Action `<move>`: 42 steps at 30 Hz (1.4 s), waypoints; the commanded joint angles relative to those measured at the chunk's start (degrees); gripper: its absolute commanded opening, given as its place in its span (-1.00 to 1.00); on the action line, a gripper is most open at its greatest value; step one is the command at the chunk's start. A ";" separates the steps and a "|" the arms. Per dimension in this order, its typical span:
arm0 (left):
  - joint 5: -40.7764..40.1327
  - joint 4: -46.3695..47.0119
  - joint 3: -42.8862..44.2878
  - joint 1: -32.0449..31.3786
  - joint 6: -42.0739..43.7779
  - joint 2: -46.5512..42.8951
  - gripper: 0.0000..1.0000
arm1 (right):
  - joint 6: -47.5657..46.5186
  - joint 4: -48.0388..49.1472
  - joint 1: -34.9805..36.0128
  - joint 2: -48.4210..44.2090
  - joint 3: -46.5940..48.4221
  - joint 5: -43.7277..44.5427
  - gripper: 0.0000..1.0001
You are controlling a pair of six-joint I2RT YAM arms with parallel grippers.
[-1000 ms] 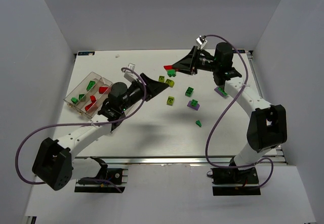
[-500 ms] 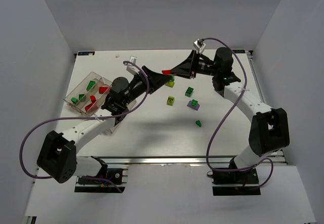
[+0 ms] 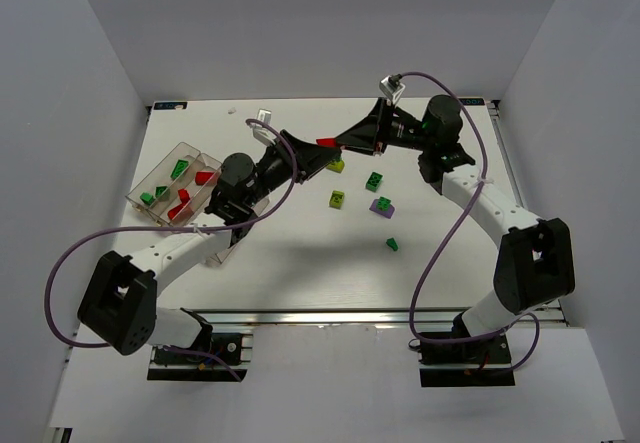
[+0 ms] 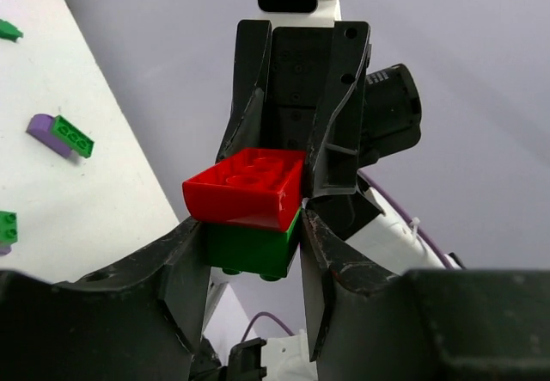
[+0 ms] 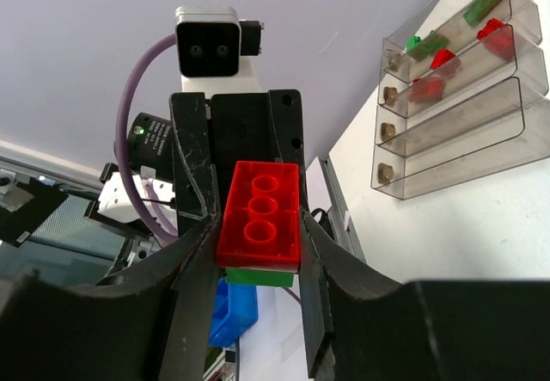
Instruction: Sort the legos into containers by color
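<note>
The right hand clamps the red brick. Facing it, the left hand pinches the green brick stuck underneath. A skewed pull could slip either grip, dropping bricks onto the tabletop.

Bright, even overhead light here, soft shadows falling on the white table beneath the jaws, a glossy sheen on the brick stack between them, jaws themselves dark and slightly soft up close.
</note>
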 commanded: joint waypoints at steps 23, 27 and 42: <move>4.22 2.27 -9.45 0.78 -0.18 -6.76 -1.00 | 2.76 8.22 -7.19 1.17 7.56 -0.63 -1.00; 2.65 -18.13 -6.20 9.09 5.52 -10.80 -1.00 | -11.27 -4.31 -7.54 0.46 11.59 -0.99 -1.00; -16.34 -76.58 24.99 45.93 30.94 4.83 -1.00 | -52.08 -38.19 -7.46 -5.16 8.80 6.13 -1.00</move>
